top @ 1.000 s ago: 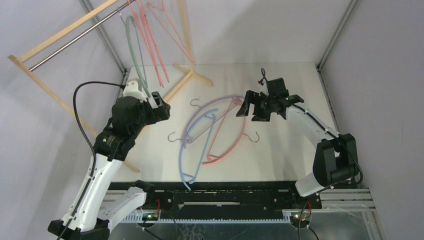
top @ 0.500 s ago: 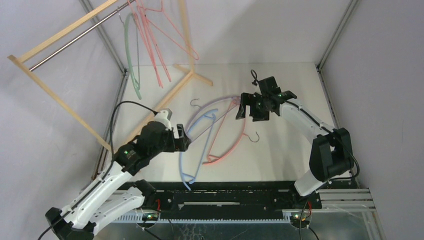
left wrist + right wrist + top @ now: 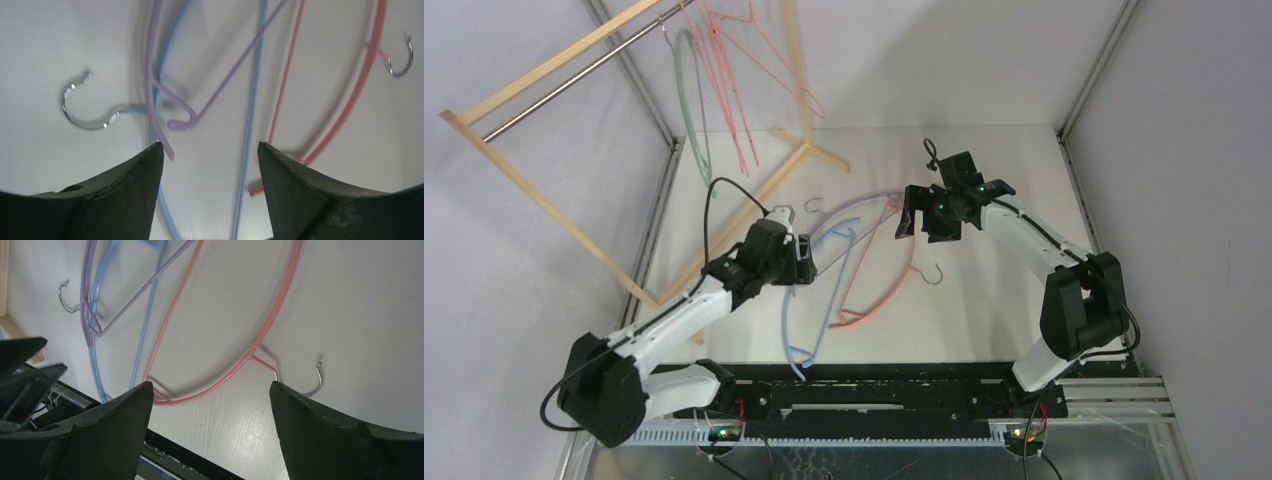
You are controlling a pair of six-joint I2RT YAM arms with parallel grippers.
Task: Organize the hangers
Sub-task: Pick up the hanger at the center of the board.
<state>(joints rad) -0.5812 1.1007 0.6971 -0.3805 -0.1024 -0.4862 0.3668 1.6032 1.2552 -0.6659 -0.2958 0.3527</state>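
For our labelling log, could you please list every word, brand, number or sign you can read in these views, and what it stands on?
None: no text, number or sign can be read in any view. The hangers, the rack and the table show no markings.

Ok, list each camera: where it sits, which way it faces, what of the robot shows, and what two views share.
Top external: above and behind the arms, looking down at the table; both arms show.
Left wrist: on that wrist, looking down past the left gripper at the table.
Right wrist: likewise, past the right gripper.
Both wrist views share the pink hanger.
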